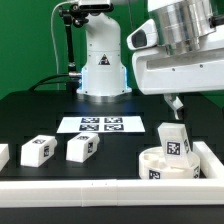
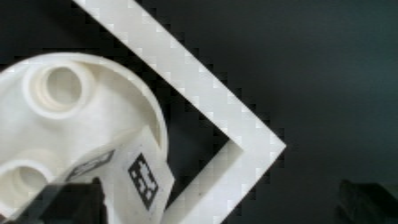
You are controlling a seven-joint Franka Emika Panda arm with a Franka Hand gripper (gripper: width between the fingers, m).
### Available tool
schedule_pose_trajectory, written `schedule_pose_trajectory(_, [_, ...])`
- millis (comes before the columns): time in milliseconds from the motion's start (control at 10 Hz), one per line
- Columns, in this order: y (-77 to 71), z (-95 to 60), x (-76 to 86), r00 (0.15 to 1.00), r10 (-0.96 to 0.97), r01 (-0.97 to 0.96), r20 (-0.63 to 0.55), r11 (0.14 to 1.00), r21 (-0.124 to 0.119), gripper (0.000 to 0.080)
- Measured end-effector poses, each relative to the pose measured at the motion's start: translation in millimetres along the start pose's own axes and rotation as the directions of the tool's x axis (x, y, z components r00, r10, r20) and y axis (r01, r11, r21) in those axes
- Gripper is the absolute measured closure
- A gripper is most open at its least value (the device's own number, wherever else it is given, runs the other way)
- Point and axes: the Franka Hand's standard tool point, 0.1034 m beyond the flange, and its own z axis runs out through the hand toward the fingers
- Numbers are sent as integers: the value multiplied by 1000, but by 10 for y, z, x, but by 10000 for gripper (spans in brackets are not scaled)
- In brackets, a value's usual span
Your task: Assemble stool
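The round white seat disc (image 1: 163,167) lies in the front right corner of the table, inside the white border rails. One white leg (image 1: 175,141) with a tag stands upright on it. My gripper (image 1: 177,104) hangs just above that leg, apart from it, open and empty. In the wrist view the seat disc (image 2: 63,115) shows a round socket hole, and the tagged leg (image 2: 146,180) rises beside it. My gripper (image 2: 214,208) shows only as dark fingers (image 2: 63,205) at the picture's edge, spread wide. Two loose legs (image 1: 37,150) (image 1: 82,148) lie on the exterior view's left.
The marker board (image 1: 100,124) lies in the middle in front of the robot base (image 1: 102,65). White border rails (image 1: 110,187) run along the front and right; their corner shows in the wrist view (image 2: 240,135). Another white piece (image 1: 3,155) sits at the left edge.
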Motion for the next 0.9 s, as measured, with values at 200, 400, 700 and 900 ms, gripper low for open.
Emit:
schedule_pose_trajectory(200, [4, 5, -1, 992, -123, 123, -1, 992, -3, 150])
schedule_pose_trajectory(400, [16, 15, -19, 928, -372, 370, -11, 927, -60, 150])
schedule_pose_trajectory(700, [71, -20, 62, 717, -696, 694, 25, 711, -110, 150])
schedule_pose_trajectory(900, [78, -11, 69, 651, -758, 757, 34, 645, -109, 150])
